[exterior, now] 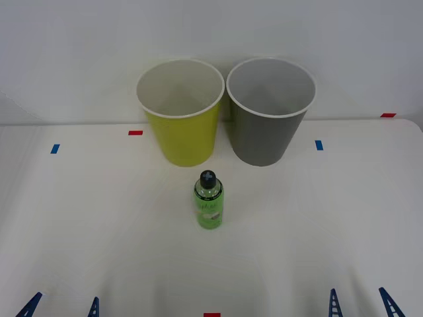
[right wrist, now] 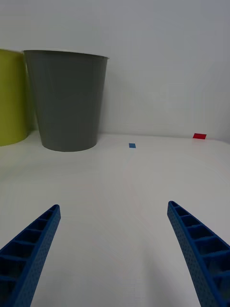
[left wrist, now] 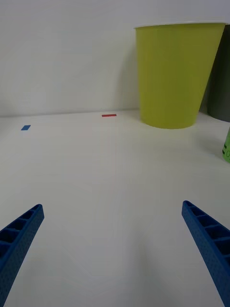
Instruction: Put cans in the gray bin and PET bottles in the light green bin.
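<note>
Left tool point(exterior: 63, 307) sits at the near edge of the counter point(exterior: 99, 218), left side, fingers spread wide with nothing between them; its wrist view point(left wrist: 112, 240) shows bare counter between the blue ribbed fingers point(left wrist: 206, 240). Right tool point(exterior: 360, 304) is at the near edge on the right, also spread wide and empty; wrist view point(right wrist: 112, 240) same, blue fingers point(right wrist: 33, 244) over bare surface. Bottle point(exterior: 209, 200) stands upright near counter centre, black cap up, green label facing the camera, well apart from both tools and roughly midway between them. It is just in front of the gap between the two bins, touching neither. Green bin point(exterior: 180, 112) and gray bin point(exterior: 270, 109) stand upright side by side at the far edge against the white wall, green on the left, gray on the right, rims about touching. Both interiors look empty as far as visible. Left wrist view has the green bin point(left wrist: 175, 74) ahead, a sliver of the gray bin point(left wrist: 221, 81) behind it, and an edge of the bottle point(left wrist: 226, 146). Right wrist view has the gray bin point(right wrist: 67, 98) ahead with the green bin point(right wrist: 12, 98) beside it. Small red tape marks point(exterior: 135, 133) and blue tape marks point(exterior: 319, 144) lie flat on the counter around the bins, plus one red mark at the near edge centre.
</note>
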### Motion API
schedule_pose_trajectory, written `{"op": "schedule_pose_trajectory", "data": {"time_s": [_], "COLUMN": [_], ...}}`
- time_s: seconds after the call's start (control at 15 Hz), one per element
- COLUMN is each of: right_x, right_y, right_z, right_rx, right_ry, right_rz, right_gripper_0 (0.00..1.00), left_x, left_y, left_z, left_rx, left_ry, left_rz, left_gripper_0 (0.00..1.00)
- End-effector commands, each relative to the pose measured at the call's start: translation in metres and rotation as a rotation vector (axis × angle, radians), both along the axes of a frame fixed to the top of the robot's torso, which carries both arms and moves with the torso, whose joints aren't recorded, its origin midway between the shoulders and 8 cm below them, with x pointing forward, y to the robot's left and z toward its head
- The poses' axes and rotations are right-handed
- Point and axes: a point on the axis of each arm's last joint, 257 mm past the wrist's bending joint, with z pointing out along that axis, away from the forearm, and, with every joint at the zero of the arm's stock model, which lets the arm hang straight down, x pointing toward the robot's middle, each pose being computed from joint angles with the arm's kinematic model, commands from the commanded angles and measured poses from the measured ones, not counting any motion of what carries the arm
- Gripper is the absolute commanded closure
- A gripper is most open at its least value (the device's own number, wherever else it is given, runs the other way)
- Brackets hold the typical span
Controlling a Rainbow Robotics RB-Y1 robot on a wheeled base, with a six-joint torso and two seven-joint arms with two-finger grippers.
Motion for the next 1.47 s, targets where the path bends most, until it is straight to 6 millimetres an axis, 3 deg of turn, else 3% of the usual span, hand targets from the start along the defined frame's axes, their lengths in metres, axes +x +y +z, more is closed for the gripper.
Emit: {"op": "schedule_pose_trajectory", "data": {"time_s": [0.07,1.07,1.13,1.33,1.47], "right_x": [0.000,0.000,0.000,0.000,0.000], "right_y": [0.000,0.000,0.000,0.000,0.000], "right_z": [0.000,0.000,0.000,0.000,0.000], "right_rx": [0.000,0.000,0.000,0.000,0.000], "right_ry": [0.000,0.000,0.000,0.000,0.000], "right_rz": [0.000,0.000,0.000,0.000,0.000], "right_gripper_0": [0.23,0.23,0.23,0.23,0.23], "left_x": [0.000,0.000,0.001,-0.003,0.008], "left_y": [0.000,0.000,-0.004,-0.012,-0.020], "left_z": [0.000,0.000,-0.009,0.012,0.019], "left_rx": [0.000,0.000,-0.003,0.008,0.025], "left_ry": [0.000,0.000,0.015,-0.063,-0.090], "left_rz": [0.000,0.000,-0.010,-0.076,-0.154], "left_gripper_0": [0.00,0.00,0.00,0.00,0.00]}}
